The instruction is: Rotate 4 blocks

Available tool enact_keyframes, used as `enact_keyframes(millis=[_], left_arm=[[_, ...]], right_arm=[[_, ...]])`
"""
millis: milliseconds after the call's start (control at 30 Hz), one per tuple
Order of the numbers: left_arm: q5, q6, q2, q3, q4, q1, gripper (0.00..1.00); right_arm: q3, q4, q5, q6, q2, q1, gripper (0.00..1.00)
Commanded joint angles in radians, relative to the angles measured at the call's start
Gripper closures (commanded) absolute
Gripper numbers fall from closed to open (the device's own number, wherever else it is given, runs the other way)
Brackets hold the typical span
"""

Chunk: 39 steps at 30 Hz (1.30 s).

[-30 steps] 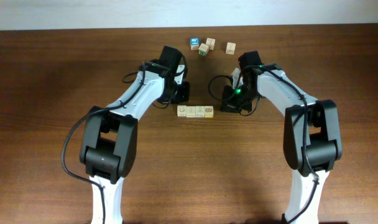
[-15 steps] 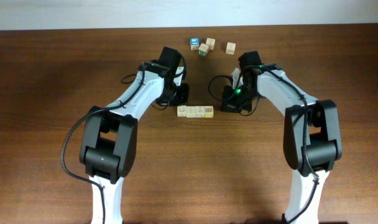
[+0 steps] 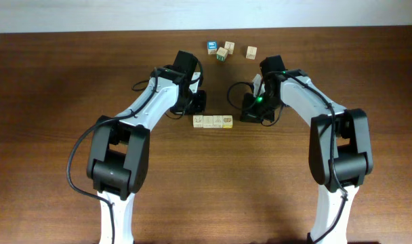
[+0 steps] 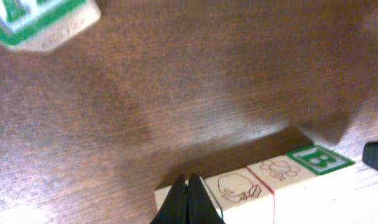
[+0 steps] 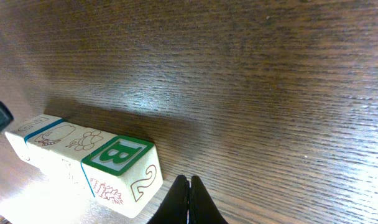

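Trouble would come from a careless shove: the four blocks (image 3: 213, 121) sit touching in a row mid-table. The left gripper (image 4: 188, 198) and right gripper (image 5: 188, 199), both pinched shut and empty, hover at either end. Nudging one block could skew its neighbours.

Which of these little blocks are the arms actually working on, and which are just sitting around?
Part of the job:
- row of four blocks, side by side between the arms
- left gripper and right gripper, both shut and holding nothing

Just lying about, near the table's far edge:
- blue-faced block
- green-faced block
- pale block next to them
- lone pale block
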Motion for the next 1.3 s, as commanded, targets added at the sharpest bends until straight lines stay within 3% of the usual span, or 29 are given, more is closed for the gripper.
enact_keyframes(millis=[0, 100, 200, 533, 833, 967, 1267], left_arm=[[-0.017, -0.007, 0.014, 0.062, -0.014, 0.037, 1.0], [-0.101, -0.097, 0.014, 0.122, -0.182, 0.092, 1.0], [-0.099, -0.097, 0.014, 0.106, -0.271, 0.102, 1.0], [-0.123, -0.117, 0.019, 0.074, -0.172, 0.008, 1.0], [-0.19, -0.164, 0.021, 0.074, -0.161, -0.042, 1.0], [-0.293, -0.228, 0.021, 0.073, -0.172, -0.047, 1.0], [-0.283, -0.23, 0.046, 0.071, -0.195, -0.047, 1.0]], right_arm=[[-0.006, 0.0, -0.005, -0.011, -0.002, 0.001, 0.96], [-0.006, -0.001, -0.005, -0.014, -0.002, 0.001, 0.96], [-0.006, 0.0, -0.005, -0.014, -0.002, 0.001, 0.96], [-0.006, 0.0, -0.005, -0.014, -0.002, 0.001, 0.96], [-0.006, 0.0, -0.005, -0.014, -0.002, 0.002, 0.96], [-0.006, -0.001, -0.005, -0.014, -0.002, 0.002, 0.96], [-0.006, -0.001, -0.005, -0.014, -0.002, 0.002, 0.96]])
